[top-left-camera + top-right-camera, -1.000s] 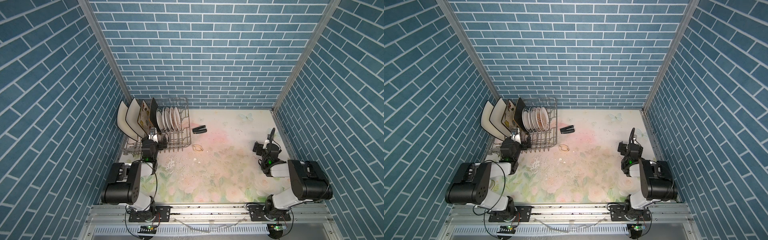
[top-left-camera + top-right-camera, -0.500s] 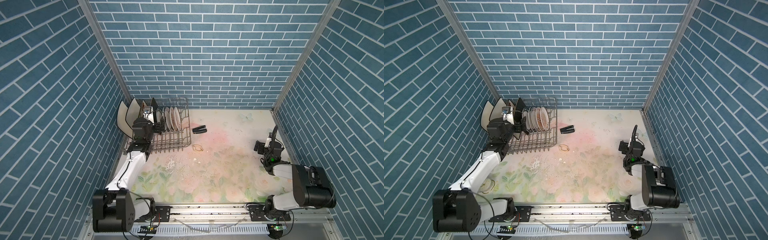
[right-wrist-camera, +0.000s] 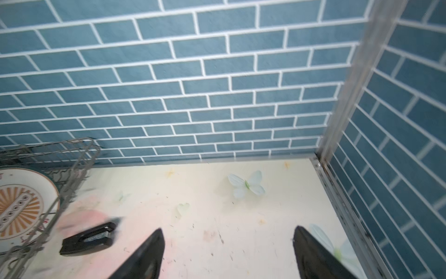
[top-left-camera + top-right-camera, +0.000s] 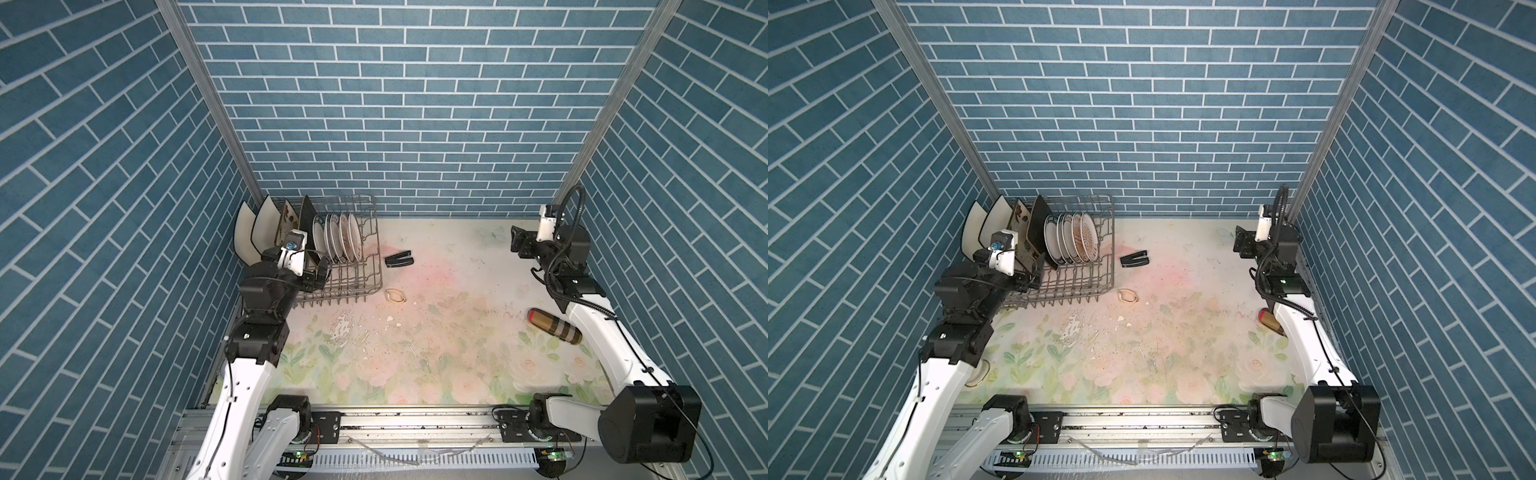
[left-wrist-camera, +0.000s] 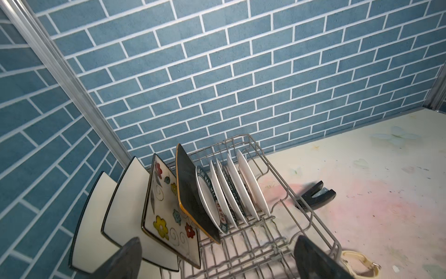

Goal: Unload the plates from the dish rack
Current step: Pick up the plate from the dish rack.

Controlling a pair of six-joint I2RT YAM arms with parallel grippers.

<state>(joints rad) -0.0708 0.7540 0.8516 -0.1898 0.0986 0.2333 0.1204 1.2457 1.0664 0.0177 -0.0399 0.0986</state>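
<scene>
I have the grey wire dish rack (image 4: 349, 282) sitting in the far left corner of the pale flowered table (image 4: 457, 332), and it is loaded. At its left end four square plates stand on edge: two black-edged cream plates (image 4: 253, 235), a flowered plate (image 5: 166, 210) and a black plate (image 5: 193, 200). To their right the small round white plates stand upright between the tines.

My left gripper (image 4: 319, 272) hovers over the rack's near left corner, jaws spread wide and empty. In the left wrist view its fingers (image 5: 123, 261) sit just short of the square plates' lower edges.

My right gripper (image 4: 518, 245) hangs near the far right corner, well apart from the rack, jaws parted with nothing between them.

A black stapler (image 4: 399, 260) lies just beside the rack's right side. A small tan ring (image 4: 395, 296) lies off its near right corner, and a brown striped cylinder (image 4: 555, 331) lies by the table's right edge.
</scene>
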